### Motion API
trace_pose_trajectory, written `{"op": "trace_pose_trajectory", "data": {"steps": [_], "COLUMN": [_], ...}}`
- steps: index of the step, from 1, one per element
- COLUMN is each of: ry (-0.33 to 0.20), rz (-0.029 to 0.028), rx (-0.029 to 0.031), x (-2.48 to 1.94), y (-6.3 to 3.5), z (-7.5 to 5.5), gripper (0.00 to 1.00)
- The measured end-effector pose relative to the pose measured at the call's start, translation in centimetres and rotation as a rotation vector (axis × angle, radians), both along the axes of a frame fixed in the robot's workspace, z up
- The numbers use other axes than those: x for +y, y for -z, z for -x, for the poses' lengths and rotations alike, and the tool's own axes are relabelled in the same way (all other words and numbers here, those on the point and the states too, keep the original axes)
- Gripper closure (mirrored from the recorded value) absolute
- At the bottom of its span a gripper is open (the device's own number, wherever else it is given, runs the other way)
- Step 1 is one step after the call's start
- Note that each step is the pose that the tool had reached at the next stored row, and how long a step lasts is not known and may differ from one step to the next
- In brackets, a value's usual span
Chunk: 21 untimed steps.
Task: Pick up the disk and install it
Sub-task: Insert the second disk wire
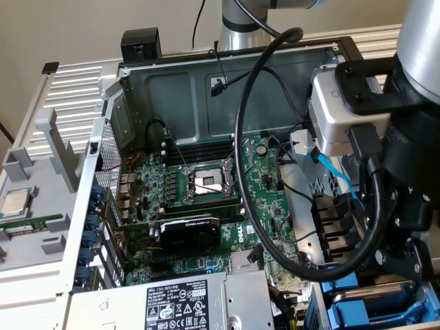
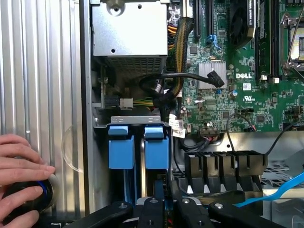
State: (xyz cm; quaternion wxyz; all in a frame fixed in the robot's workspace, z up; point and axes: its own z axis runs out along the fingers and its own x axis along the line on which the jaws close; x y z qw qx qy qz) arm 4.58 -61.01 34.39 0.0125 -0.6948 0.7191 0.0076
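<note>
Nearest the wrist camera, the gripper hangs over the drive bay with its jaws drawn close together; whether they pinch anything cannot be confirmed. Directly in line with it sits the disk, slotted on edge in its blue carrier, just beside a second blue carrier. Judged from this, the installation step is in hand, with the disk already down in the bay. Full seating calls for straight pressure along the bay rails, clear of the black cable bundle. A person's hand rests on a black knob outside the chassis wall. Farther off lie the power supply cage and the Dell motherboard
</note>
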Motion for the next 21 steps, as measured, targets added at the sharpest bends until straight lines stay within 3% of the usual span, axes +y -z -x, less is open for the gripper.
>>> {"op": "trace_pose_trajectory", "data": {"steps": [21], "ry": [0.000], "rz": [0.0000], "rx": [0.0000], "x": [0.05], "y": [0.22], "z": [0.00], "gripper": [0.84]}}
